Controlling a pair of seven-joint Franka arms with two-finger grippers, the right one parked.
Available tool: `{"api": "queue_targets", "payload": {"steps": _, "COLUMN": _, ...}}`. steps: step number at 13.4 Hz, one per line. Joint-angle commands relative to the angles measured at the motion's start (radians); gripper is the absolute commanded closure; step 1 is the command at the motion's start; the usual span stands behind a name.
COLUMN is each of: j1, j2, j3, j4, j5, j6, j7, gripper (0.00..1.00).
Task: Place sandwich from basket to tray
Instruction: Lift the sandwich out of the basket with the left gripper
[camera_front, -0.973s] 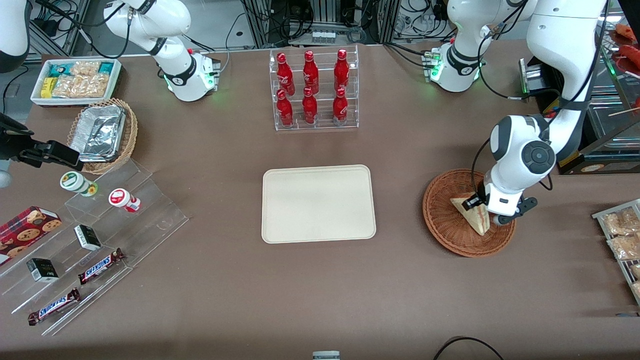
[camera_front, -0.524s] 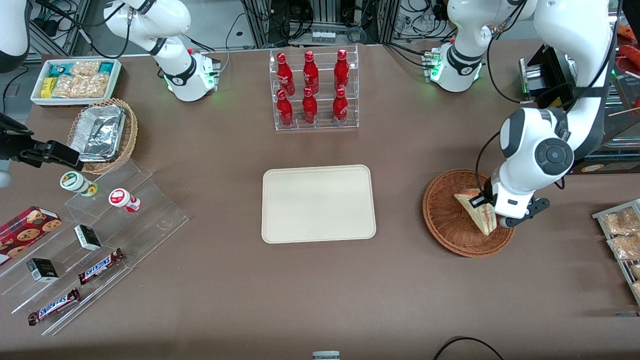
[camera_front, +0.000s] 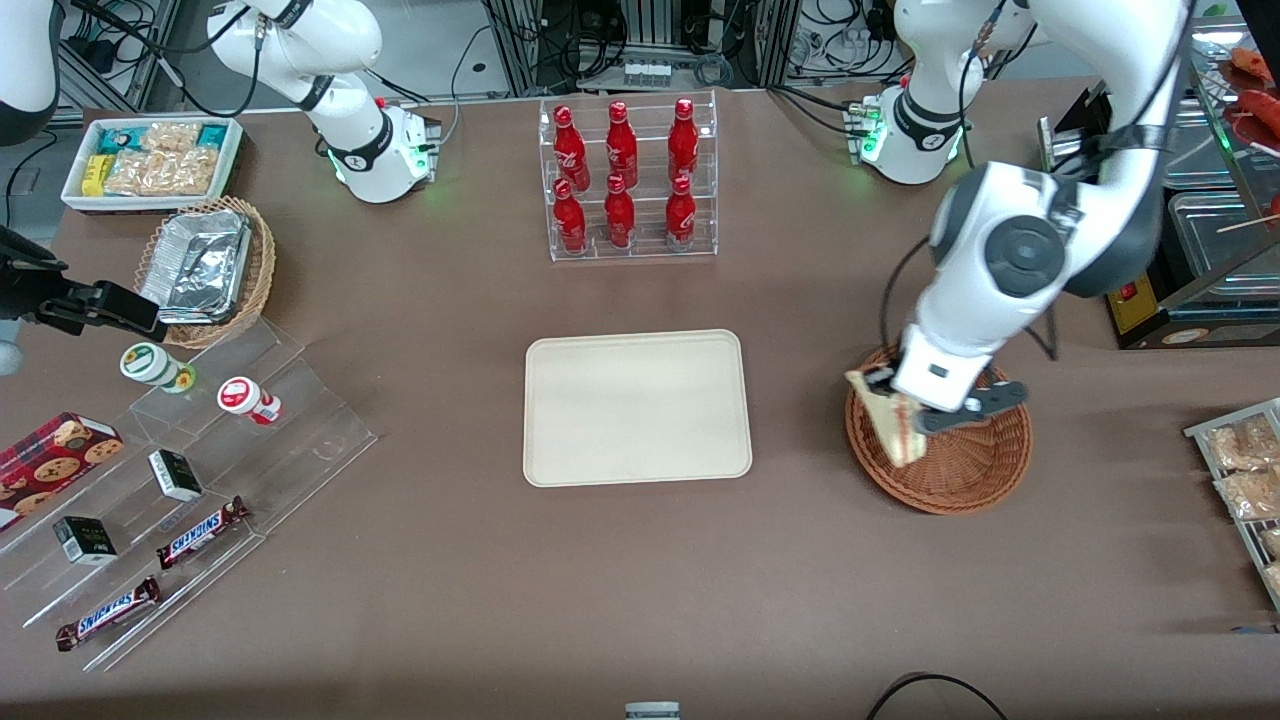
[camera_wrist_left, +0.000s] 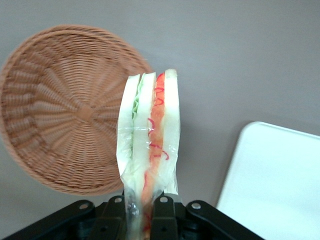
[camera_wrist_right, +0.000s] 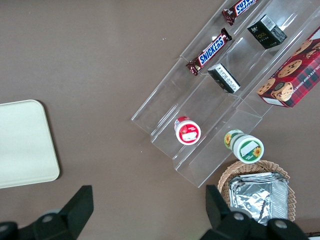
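My left gripper (camera_front: 905, 412) (camera_wrist_left: 141, 220) is shut on the sandwich (camera_front: 888, 420) (camera_wrist_left: 149, 150), a clear-wrapped white wedge with red-orange and green filling. It hangs lifted above the rim of the reddish-brown wicker basket (camera_front: 960, 470) (camera_wrist_left: 60, 125), on the edge that faces the tray. The basket shows nothing inside it. The cream rectangular tray (camera_front: 637, 407) (camera_wrist_left: 280, 185) (camera_wrist_right: 22, 142) lies flat at the table's middle, bare, with a strip of brown table between it and the basket.
A clear rack of red bottles (camera_front: 626, 180) stands farther from the front camera than the tray. Snack packets on a rack (camera_front: 1243, 470) lie at the working arm's end. A foil-filled tan basket (camera_front: 205, 265), a white snack bin (camera_front: 150, 160) and clear shelves with candy bars (camera_front: 190, 470) sit toward the parked arm's end.
The gripper has lifted the sandwich out of the basket's middle and carried it sideways to the basket's tray-facing rim. The arm's wrist has swung up and toward the tray.
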Motion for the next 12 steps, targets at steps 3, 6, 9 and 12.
{"api": "queue_targets", "payload": {"steps": 3, "j1": -0.165, "j2": 0.167, "j3": 0.003, "j4": 0.199, "j5": 0.023, "j6": -0.028, "j7": -0.026, "gripper": 1.0}}
{"api": "queue_targets", "payload": {"steps": 6, "j1": -0.268, "j2": 0.298, "j3": 0.005, "j4": 0.325, "j5": 0.052, "j6": -0.023, "j7": -0.079, "gripper": 1.0}}
{"api": "queue_targets", "payload": {"steps": 9, "j1": -0.351, "j2": 0.402, "j3": 0.005, "j4": 0.413, "j5": 0.143, "j6": -0.018, "j7": -0.187, "gripper": 1.0}}
{"api": "queue_targets", "payload": {"steps": 12, "j1": -0.43, "j2": 0.503, "j3": 0.008, "j4": 0.505, "j5": 0.187, "j6": -0.017, "j7": -0.228, "gripper": 1.0}}
